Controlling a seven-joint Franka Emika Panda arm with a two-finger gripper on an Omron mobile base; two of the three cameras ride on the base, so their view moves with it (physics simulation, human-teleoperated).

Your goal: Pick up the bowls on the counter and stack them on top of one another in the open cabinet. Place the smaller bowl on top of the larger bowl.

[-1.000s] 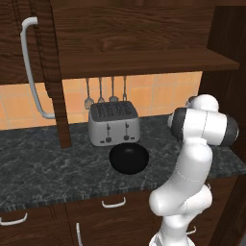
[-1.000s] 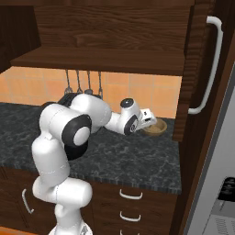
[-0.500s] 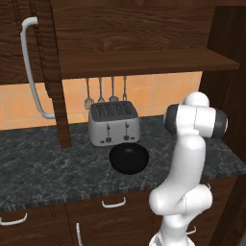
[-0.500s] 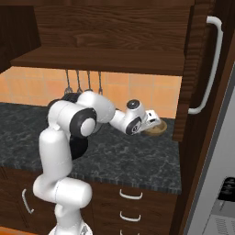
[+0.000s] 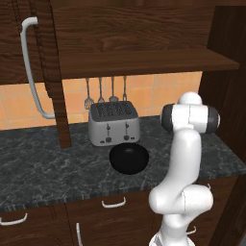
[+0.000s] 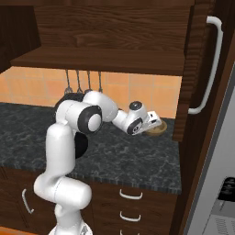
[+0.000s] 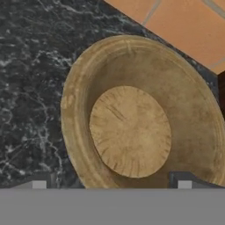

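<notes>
Bowls are both on the counter [image 5: 43, 168]: the larger bowl [image 5: 128, 158], glossy black, sits just in front of the toaster [image 5: 114, 123], and the smaller bowl [image 7: 136, 118] lies near the tiled wall under the open cabinet [image 6: 105, 59]. The gripper [image 6: 153, 123] hovers just over the tan bowl, fingers spread and holding nothing. I judge this the approach; next, descend and close on its rim.

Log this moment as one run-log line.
phase: reaching for tan bowl | gripper: open, tips straddling bowl's near rim, bowl on counter | black bowl: on counter before toaster | cabinet shelf: no bowls
</notes>
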